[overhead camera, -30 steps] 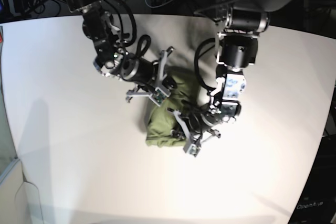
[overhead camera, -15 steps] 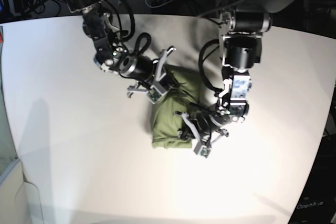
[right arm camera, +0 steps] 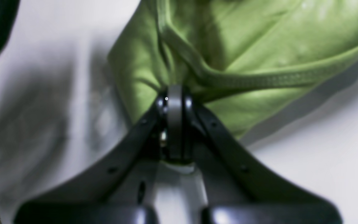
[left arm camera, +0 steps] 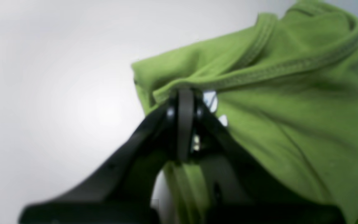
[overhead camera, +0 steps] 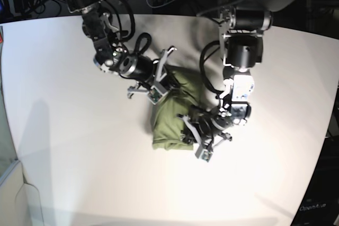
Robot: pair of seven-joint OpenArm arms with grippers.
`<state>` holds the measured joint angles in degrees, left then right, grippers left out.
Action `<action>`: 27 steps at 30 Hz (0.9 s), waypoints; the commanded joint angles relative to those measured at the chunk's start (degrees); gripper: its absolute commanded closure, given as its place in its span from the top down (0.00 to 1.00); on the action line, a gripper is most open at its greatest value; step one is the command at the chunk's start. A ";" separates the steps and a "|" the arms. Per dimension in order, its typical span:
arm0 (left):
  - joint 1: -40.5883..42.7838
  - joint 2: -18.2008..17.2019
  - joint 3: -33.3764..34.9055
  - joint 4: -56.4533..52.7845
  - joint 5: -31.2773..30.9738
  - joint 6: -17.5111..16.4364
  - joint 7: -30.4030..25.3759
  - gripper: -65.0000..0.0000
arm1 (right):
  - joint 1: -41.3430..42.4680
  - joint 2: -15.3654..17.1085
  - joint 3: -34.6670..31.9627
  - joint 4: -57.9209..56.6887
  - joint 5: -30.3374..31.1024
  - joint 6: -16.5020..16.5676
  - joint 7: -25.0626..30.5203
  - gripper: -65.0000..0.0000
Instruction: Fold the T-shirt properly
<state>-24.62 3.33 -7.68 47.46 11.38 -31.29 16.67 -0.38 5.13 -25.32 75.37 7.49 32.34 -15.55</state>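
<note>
Gripping one olive-green T-shirt (overhead camera: 172,117) between them, two grippers, left (left arm camera: 183,124) and right (right arm camera: 179,124), stand closed on its cloth; it sits beneath and between their fingers.

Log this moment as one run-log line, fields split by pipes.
task: fold T-shirt | left gripper: shut on T-shirt | right gripper: shut on T-shirt | T-shirt: bunched, wrinkled, on table

Two black-and-silver jointed robot arms reach inward and down | black-and-silver left end effector with slender fingers (overhead camera: 197,133) closed, lower in the base view | black-and-silver right end effector with slender fingers (overhead camera: 170,83) closed, angled toward its counterpart
</note>
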 commanded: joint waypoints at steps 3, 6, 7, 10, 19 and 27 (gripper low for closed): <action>-1.44 0.93 0.08 3.22 -0.70 0.21 -1.33 0.01 | -0.45 1.25 0.22 1.95 -3.05 -0.12 -4.98 0.00; -0.21 0.93 0.08 5.68 -0.70 0.21 -0.53 0.01 | -0.54 2.22 0.22 4.67 -3.05 -0.12 -5.06 0.00; 0.05 0.93 0.08 6.91 -0.70 0.12 0.70 0.01 | -0.98 2.30 0.40 5.81 -3.05 -0.12 -5.15 0.00; 0.40 1.11 0.08 10.78 -0.70 0.12 3.51 0.01 | -2.30 3.27 0.57 10.03 -3.05 -0.12 -6.03 0.00; 3.57 0.75 0.08 20.19 -0.70 0.04 8.52 0.01 | -5.11 3.36 0.66 19.97 -3.05 -0.12 -8.58 0.00; 14.20 -4.43 0.08 40.67 -1.22 -0.14 18.19 0.01 | -12.23 4.33 3.48 31.48 -11.05 -1.26 -10.87 0.00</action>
<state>-9.58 -1.37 -7.75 87.02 10.96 -31.31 36.42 -12.78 9.50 -21.80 105.80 -4.64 31.77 -27.73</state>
